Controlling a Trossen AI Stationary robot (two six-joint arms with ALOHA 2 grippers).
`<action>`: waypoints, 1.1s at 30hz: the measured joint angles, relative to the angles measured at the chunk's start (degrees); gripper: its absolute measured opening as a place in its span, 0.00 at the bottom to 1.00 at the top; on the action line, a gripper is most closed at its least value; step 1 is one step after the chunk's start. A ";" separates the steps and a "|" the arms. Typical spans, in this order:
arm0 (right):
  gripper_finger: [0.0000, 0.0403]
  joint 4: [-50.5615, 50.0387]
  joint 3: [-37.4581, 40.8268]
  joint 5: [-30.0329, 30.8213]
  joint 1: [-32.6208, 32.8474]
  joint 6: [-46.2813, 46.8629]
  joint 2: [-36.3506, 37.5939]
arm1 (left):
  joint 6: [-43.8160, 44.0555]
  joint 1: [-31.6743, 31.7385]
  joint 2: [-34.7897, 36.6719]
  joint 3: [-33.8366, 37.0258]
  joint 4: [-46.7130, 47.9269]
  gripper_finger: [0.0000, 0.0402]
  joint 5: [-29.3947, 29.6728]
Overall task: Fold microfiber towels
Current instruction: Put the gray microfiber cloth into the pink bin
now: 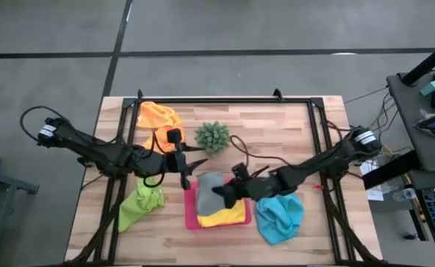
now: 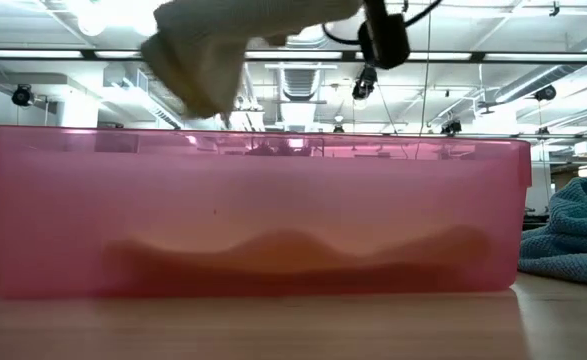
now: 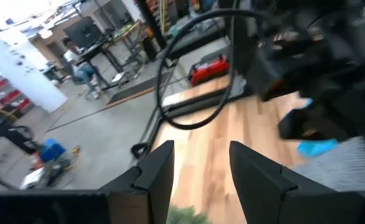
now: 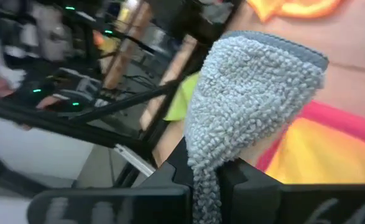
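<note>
My right gripper [image 4: 207, 180] pinches the fuzzy grey microfiber towel [image 1: 210, 184] above the flat pink rectangular tray [image 1: 190, 211]; my left gripper [image 3: 198, 168], fingers apart and empty, hovers beside the tray; spiky green plant [image 1: 213, 136] just behind it.

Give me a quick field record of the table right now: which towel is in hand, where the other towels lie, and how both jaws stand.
held towel: grey towel, pinched by right gripper, hanging over the pink tray
right jaws: shut on the grey towel
left gripper: jaws open, empty, beside the tray near the plant
in tray: yellow towel
orange towel: far left of table
lime green towel: left of tray, crumpled
light blue towel: right of tray, crumpled
</note>
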State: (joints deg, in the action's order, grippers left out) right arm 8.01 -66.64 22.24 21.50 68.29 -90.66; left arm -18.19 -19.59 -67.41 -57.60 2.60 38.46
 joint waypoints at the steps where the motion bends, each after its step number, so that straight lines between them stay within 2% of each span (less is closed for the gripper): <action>1: 0.03 -2.94 -1.71 -0.11 0.00 0.86 -1.32 | -0.23 -0.44 0.64 0.00 1.83 0.35 0.94; 5: 0.03 -14.69 -7.76 -0.17 -0.11 3.77 -5.64 | 0.23 -2.28 3.44 0.84 5.95 0.35 1.23; 11: 0.03 -27.21 -13.92 -1.51 -0.13 8.31 -10.00 | -3.01 -3.16 7.53 6.99 0.30 0.35 1.24; 14: 0.03 -27.33 -15.21 -2.59 -0.16 9.68 -11.43 | -3.64 -3.16 9.55 8.39 -2.52 0.35 1.32; 24: 0.03 -25.62 -19.99 -5.13 -0.66 9.40 -14.12 | -4.53 -3.18 11.75 10.12 -2.50 0.35 1.32; 33: 0.03 -36.06 -19.77 -6.40 -0.90 13.16 -17.90 | -4.73 -3.18 11.69 10.18 -2.61 0.35 1.31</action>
State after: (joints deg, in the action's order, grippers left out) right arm -28.04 -86.41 15.84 20.60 81.45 -108.56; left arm -22.92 -22.76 -55.73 -47.42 -0.01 39.77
